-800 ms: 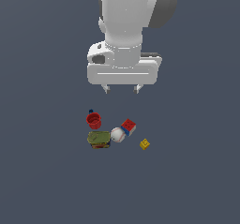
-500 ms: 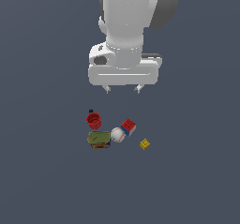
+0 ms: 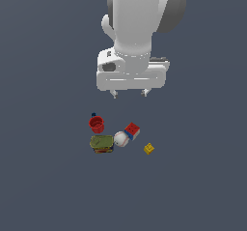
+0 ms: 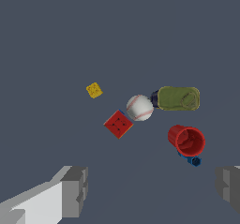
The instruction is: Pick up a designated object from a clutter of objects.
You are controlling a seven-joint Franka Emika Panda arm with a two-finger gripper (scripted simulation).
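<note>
The red cup stands on the grey floor at the exterior view's left of the clutter, with a tiny blue piece just behind it. It also shows in the wrist view with the blue piece beside it. A white baseball, a red-blue cube, an olive-green flat can and a yellow block lie around it. My gripper hangs open and empty well above the clutter, a little to the exterior view's right of the cup. Its fingers frame the wrist view.
The baseball touches the can and sits close to the cube. The yellow block lies apart from the rest. Bare grey floor surrounds the group.
The gripper has shifted slightly toward the exterior view's right and stays open. The objects have not moved.
</note>
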